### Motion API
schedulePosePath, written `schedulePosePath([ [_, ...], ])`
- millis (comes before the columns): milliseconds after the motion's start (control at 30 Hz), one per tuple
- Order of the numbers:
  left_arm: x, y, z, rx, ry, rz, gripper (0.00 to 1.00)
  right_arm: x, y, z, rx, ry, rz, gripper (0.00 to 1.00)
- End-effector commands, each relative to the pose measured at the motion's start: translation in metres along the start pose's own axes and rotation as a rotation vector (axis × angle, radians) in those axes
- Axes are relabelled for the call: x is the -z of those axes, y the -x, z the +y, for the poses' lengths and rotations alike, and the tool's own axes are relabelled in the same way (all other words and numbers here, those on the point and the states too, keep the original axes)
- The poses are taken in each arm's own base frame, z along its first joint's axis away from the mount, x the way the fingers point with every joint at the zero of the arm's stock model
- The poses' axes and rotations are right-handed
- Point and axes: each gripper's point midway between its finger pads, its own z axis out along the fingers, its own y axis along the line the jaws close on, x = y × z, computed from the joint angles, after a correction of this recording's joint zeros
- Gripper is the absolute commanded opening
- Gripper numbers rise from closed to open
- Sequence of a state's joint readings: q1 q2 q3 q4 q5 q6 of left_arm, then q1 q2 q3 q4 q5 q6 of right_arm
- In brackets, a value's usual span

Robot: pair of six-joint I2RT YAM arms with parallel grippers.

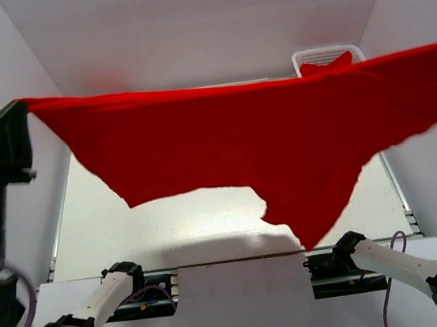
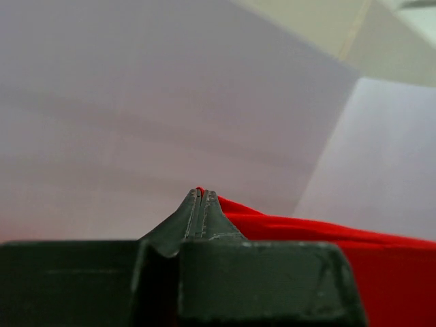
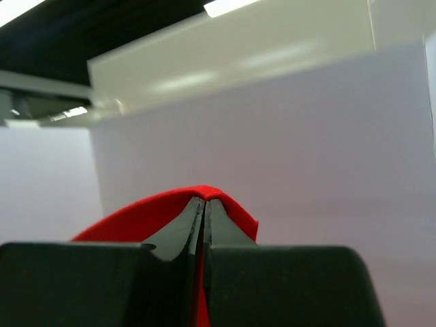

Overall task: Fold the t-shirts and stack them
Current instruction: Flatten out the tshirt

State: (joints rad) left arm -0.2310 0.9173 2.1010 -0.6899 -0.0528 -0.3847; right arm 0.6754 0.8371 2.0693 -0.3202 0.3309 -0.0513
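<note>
Holding the t-shirt point(image 1: 223, 139) stretched mid-air over the table point(image 1: 171, 229), w/ left gripper point(image 2: 199, 196) & right gripper point(image 3: 204, 202) each pinched shut on a thin top corner, you risk fabric slipping out if you pull wider.

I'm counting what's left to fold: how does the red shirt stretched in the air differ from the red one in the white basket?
The stretched shirt is spread wide in the air; the basket shirt shows only a small bunched peak. The stretched shirt is pinched by the left gripper and right gripper; the basket shirt lies ungripped in the white basket. Both are plain bright red.
</note>
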Motion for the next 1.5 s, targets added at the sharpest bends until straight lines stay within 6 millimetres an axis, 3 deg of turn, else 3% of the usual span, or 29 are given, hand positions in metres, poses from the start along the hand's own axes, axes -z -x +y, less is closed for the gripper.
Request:
schedulePosePath([
  [0,0.015,0.017,-0.022,-0.036,-0.102,-0.020,0.00,0.018,0.065,0.007,0.027,0.084,-0.202,0.00],
  [100,0.028,0.034,-0.037,-0.039,-0.165,-0.059,0.00,0.028,0.092,0.001,0.028,0.069,-0.280,0.00],
  [267,0.025,0.031,-0.032,-0.037,-0.146,-0.059,0.00,0.036,0.094,0.000,0.029,0.071,-0.308,0.00],
  [367,0.009,0.009,-0.022,-0.037,-0.118,-0.012,0.00,0.017,0.059,0.002,0.063,0.059,-0.235,0.00],
  [467,-0.018,-0.032,0.005,-0.038,-0.021,0.072,0.00,-0.019,-0.001,-0.003,0.119,-0.027,-0.113,0.00],
  [500,-0.031,-0.062,0.020,-0.040,0.021,0.130,0.00,-0.025,-0.014,-0.006,0.136,-0.055,-0.094,0.00],
  [567,-0.045,-0.088,0.042,-0.044,0.105,0.161,0.00,-0.045,-0.086,-0.023,0.229,-0.178,0.022,0.00],
  [600,-0.051,-0.123,0.061,-0.054,0.161,0.225,0.00,-0.050,-0.105,-0.032,0.234,-0.251,0.012,0.00],
  [667,-0.061,-0.160,0.089,-0.064,0.260,0.267,0.00,-0.048,-0.195,-0.049,0.365,-0.353,0.176,0.00],
  [700,-0.061,-0.200,0.110,-0.066,0.316,0.341,0.00,-0.052,-0.195,-0.052,0.355,-0.386,0.118,0.00],
  [767,-0.068,-0.243,0.136,-0.062,0.396,0.386,0.00,-0.042,-0.278,-0.062,0.458,-0.424,0.263,0.00],
  [800,-0.061,-0.282,0.156,-0.066,0.452,0.456,0.00,-0.045,-0.304,-0.061,0.458,-0.429,0.280,0.00],
  [867,-0.058,-0.331,0.183,-0.051,0.540,0.507,0.00,-0.035,-0.355,-0.071,0.500,-0.444,0.374,0.00],
  [900,-0.058,-0.366,0.204,-0.064,0.594,0.565,0.00,-0.033,-0.410,-0.073,0.510,-0.443,0.459,0.00],
  [967,-0.058,-0.409,0.225,-0.082,0.649,0.639,0.00,-0.025,-0.452,-0.086,0.542,-0.467,0.534,0.00],
  [1000,-0.058,-0.424,0.240,-0.097,0.700,0.661,0.00,-0.010,-0.518,-0.099,0.585,-0.479,0.649,0.00],
  [1033,-0.057,-0.462,0.264,-0.129,0.758,0.742,0.00,-0.014,-0.529,-0.108,0.594,-0.508,0.658,0.00],
  [1067,-0.057,-0.480,0.274,-0.147,0.786,0.773,0.00,0.000,-0.575,-0.118,0.635,-0.511,0.741,0.00],
  [1100,-0.055,-0.496,0.290,-0.153,0.830,0.795,0.00,-0.011,-0.585,-0.125,0.630,-0.536,0.737,0.00],
  [1133,-0.057,-0.512,0.303,-0.155,0.846,0.819,0.00,0.014,-0.633,-0.143,0.703,-0.538,0.871,0.00],
  [1167,-0.058,-0.547,0.319,-0.152,0.858,0.881,0.00,0.019,-0.670,-0.150,0.715,-0.552,0.921,0.00],
  [1200,-0.064,-0.562,0.329,-0.158,0.848,0.897,0.00,-0.002,-0.674,-0.159,0.695,-0.585,0.896,0.00],
  [1233,-0.065,-0.577,0.339,-0.153,0.854,0.919,0.00,0.046,-0.734,-0.174,0.768,-0.570,1.062,0.00],
  [1267,-0.072,-0.603,0.357,-0.148,0.867,0.943,0.00,0.016,-0.734,-0.172,0.737,-0.570,1.011,0.00],
  [1300,-0.072,-0.619,0.362,-0.153,0.863,0.975,0.00,0.022,-0.745,-0.183,0.725,-0.588,1.037,0.00],
  [1333,-0.090,-0.620,0.367,-0.135,0.850,0.954,0.00,0.043,-0.771,-0.189,0.735,-0.583,1.093,0.00],
  [1367,-0.092,-0.629,0.376,-0.120,0.846,0.964,0.00,0.039,-0.776,-0.191,0.709,-0.565,1.100,0.00],
  [1400,-0.088,-0.660,0.375,-0.085,0.784,1.024,0.00,0.041,-0.780,-0.201,0.685,-0.557,1.113,0.00],
  [1467,-0.107,-0.663,0.382,-0.043,0.739,0.987,0.00,0.042,-0.788,-0.204,0.601,-0.553,1.113,0.00],
])
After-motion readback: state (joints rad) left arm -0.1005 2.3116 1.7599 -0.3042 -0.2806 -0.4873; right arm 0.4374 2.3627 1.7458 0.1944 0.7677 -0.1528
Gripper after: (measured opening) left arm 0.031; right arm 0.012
